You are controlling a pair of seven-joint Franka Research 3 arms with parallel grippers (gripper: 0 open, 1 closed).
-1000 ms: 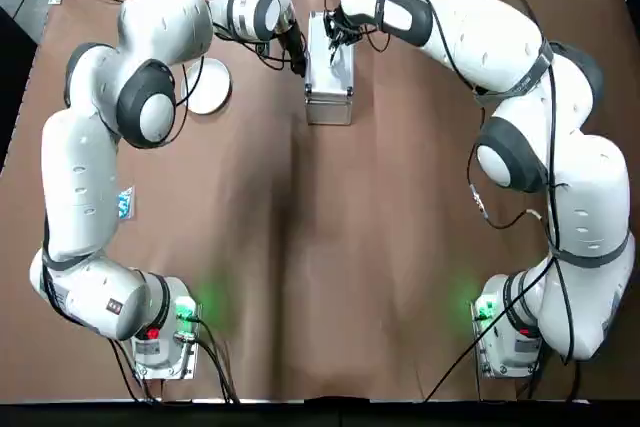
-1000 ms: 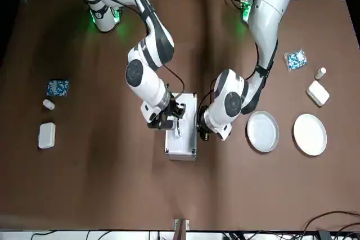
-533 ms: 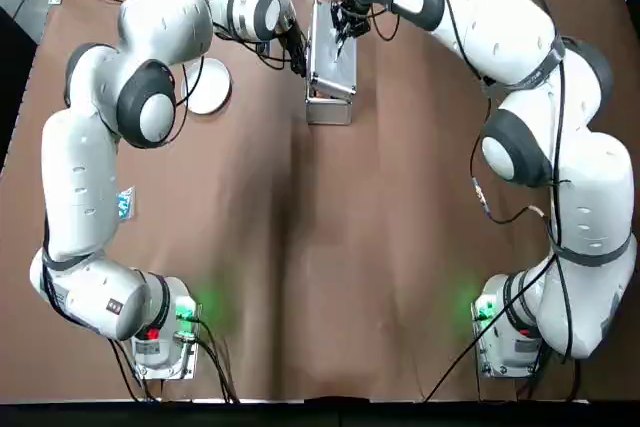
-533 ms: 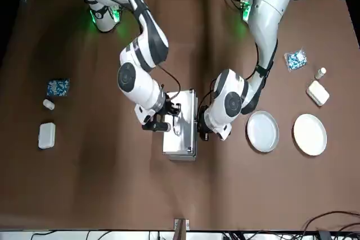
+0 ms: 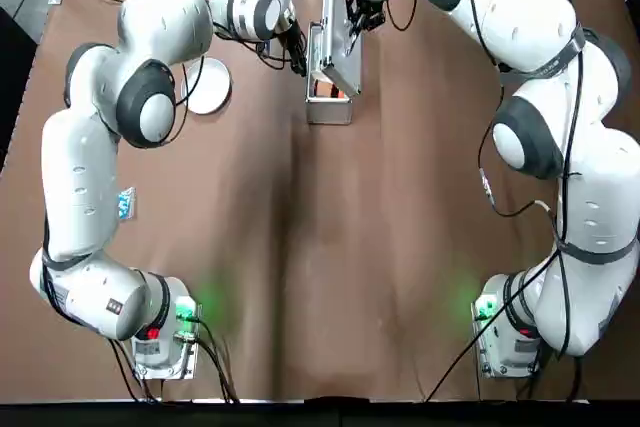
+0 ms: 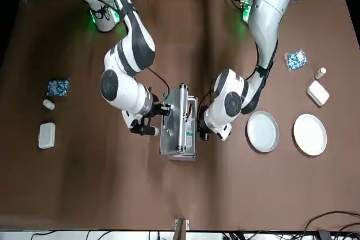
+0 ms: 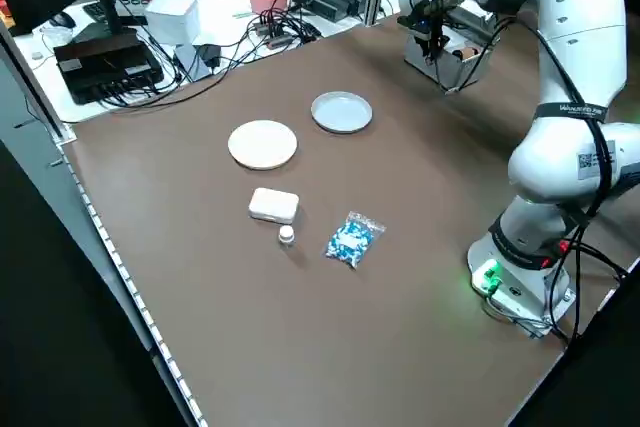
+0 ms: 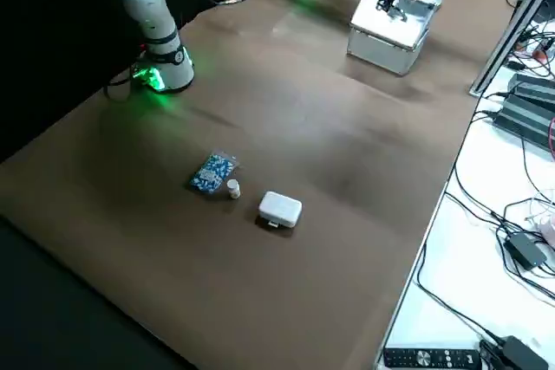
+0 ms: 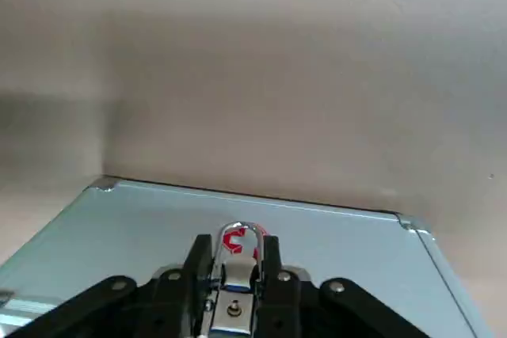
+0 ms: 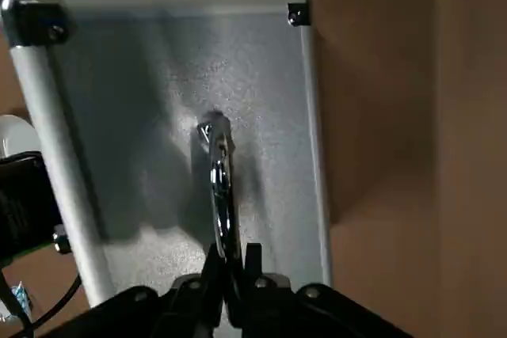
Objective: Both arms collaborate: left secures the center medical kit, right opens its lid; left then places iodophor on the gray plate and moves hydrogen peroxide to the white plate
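The silver medical kit (image 5: 329,107) (image 6: 178,153) stands at the table's far middle with its lid (image 10: 158,116) tilted up. My right gripper (image 5: 352,15) (image 10: 226,263) is shut on the lid's handle and holds the lid up. Against the kit's side wall, my left gripper (image 5: 300,57) (image 9: 235,255) is shut on a metal latch. Inside the open kit a small brown item, likely the iodophor (image 6: 192,107), and a teal-marked one, likely the hydrogen peroxide (image 6: 190,135), just show. The gray plate (image 6: 262,131) and the white plate (image 6: 310,134) lie on the robot's left of the kit.
Near the white plate are a small white box (image 6: 318,93), a vial (image 6: 320,73) and a blue-white packet (image 6: 295,59). On the robot's right lie another packet (image 6: 57,87), vial (image 6: 49,104) and box (image 6: 47,135). Desks with cables border the table's far edge.
The right gripper has pulled the lid from flat on the kit up to a steep tilt, swinging toward the robot's right. The left gripper has stayed at the kit's side.
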